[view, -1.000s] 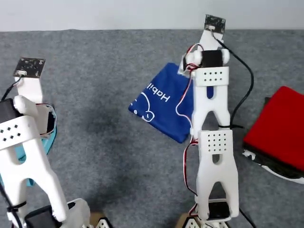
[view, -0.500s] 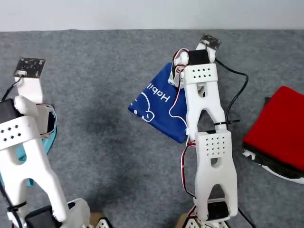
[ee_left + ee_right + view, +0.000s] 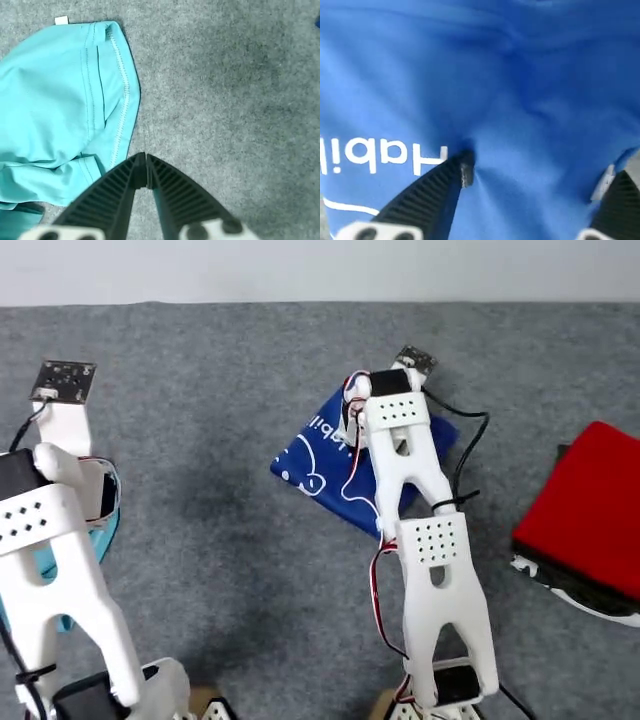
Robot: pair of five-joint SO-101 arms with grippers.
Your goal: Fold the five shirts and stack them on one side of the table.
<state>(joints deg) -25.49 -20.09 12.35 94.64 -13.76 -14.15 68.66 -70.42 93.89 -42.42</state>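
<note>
Finding the teal shirt [image 3: 55, 100] far to the left of the blue shirt [image 3: 320, 465], lying rumpled and unfolded on the grey counter [image 3: 220, 370]; judging it light, limp and prone to sagging, so best pinching it at a hemmed edge or a corner rather than mid-cloth. Hovering just off that teal hem, also well left of the blue shirt, with the left end effector [image 3: 146, 170] pressed together on nothing. Bearing down on the blue shirt itself with the right end effector [image 3: 540, 175] spread apart, one fingertip [image 3: 466, 172] dimpling the fabric beside the white lettering. Reading this cloth as soft, thin and likely to slide over the counter and over its own layers, so favouring a grip at a folded edge, catching all layers at once. Sitting well to the right of the blue shirt: the red shirt [image 3: 585, 505], folded, topping a small stack.
</note>
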